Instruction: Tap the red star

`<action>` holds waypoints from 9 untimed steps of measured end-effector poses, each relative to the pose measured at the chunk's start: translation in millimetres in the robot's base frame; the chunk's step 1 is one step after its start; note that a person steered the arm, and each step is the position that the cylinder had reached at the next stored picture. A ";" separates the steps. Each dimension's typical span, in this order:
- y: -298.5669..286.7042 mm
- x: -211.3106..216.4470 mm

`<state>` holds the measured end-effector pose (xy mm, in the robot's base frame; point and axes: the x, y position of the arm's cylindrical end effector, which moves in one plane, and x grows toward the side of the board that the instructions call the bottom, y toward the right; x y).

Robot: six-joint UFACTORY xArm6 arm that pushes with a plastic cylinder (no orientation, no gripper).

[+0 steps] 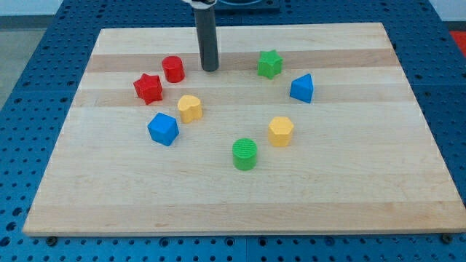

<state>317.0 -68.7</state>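
Scanning from the view's left: the arm's target comes first, then the blocks and rod that lie around it.
Red star (148, 88): sits at the view's upper left of the wooden board (240, 204), the leftmost block of all, resting flat and apart from every neighbour.
Blue cube (163, 129): lies below the star toward the view's bottom, near it but not touching; it is out of a direct approach from above right.
Red cylinder (172, 69): stands just up and right of the star, between the star and the rod, so it is the block most likely to be knocked by a straight run.
Yellow heart-like block (189, 108): lies right of and below the star, narrowing the gap on that side.
Rod tip (210, 70): rests on the board just right of the red cylinder, apart from it and well short of the star; the rod has no jaws to part or close, it is a plain single end touching no block.
Suggested path: the arm does best to slide the tip down-left through the gap between cylinder and yellow block, then meet the star's right side gently.
Risk: a hard push would send the star toward the board's left edge.
Other blocks: green star (269, 64), blue block (302, 89), yellow hexagon (280, 132) and green cylinder (245, 154) lie well apart to the right.
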 end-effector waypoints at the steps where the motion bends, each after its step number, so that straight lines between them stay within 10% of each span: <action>1: -9.6 18.8; 9: -67.3 85.1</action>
<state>402.1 -136.0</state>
